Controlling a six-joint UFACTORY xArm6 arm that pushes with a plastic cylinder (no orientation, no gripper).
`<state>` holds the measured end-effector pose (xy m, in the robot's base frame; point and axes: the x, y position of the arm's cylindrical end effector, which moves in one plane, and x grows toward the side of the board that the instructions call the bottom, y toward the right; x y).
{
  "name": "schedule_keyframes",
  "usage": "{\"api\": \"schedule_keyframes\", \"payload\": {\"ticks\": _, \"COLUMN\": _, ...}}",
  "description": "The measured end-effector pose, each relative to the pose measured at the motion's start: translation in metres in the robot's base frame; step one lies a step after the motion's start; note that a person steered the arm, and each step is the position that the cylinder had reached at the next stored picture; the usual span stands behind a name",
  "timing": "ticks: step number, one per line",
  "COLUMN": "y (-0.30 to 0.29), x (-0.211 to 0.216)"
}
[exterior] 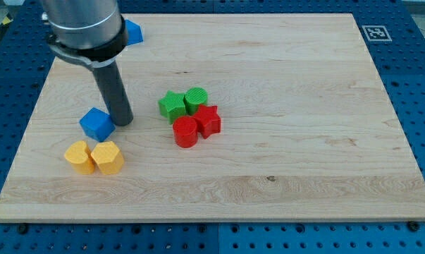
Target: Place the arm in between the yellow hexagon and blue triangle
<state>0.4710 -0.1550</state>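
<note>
On the bench's left side: my tip (122,121) stands on the wood, just right of a blue cube-like block (96,123), touching it or very nearly; I cannot tell which.
Gripper state: this rig carries no gripper, only a straight dark rod, so it holds nothing and has no jaws to read.
Yellow hexagon: two yellow blocks sit side by side below the blue cube-like block; the right one (108,157) reads as the hexagon, while the left one (79,156) has a lobed outline I cannot name with confidence.
Blue triangle: a second blue block (133,32) peeks out at the view's top, mostly hidden behind the arm's housing; from the visible corner I judge it to be the triangle, though its shape is not fully shown.
Tip versus targets: my tip lies above the yellow hexagon and below the blue triangle, nearer the yellow one, and roughly on the line joining them.
Other blocks: a green star (172,105), a green cylinder (196,99), a red star-like block (208,120) and a red cylinder (185,131) cluster to the view's right, apart from my tip.
Progress: I judge the task largely done, as my tip already sits between the two.
Left to do: at most a small nudge toward the view's top to centre it.
</note>
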Motion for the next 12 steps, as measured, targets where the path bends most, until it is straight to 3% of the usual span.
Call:
{"api": "schedule_keyframes", "payload": {"ticks": 2, "y": -0.027, "x": -0.021}}
{"api": "schedule_keyframes", "payload": {"ticks": 5, "y": -0.030, "x": 0.000}}
{"api": "schedule_keyframes", "payload": {"ticks": 8, "y": -0.029, "x": -0.029}}
{"api": "schedule_keyframes", "payload": {"ticks": 12, "y": 0.010, "x": -0.061}}
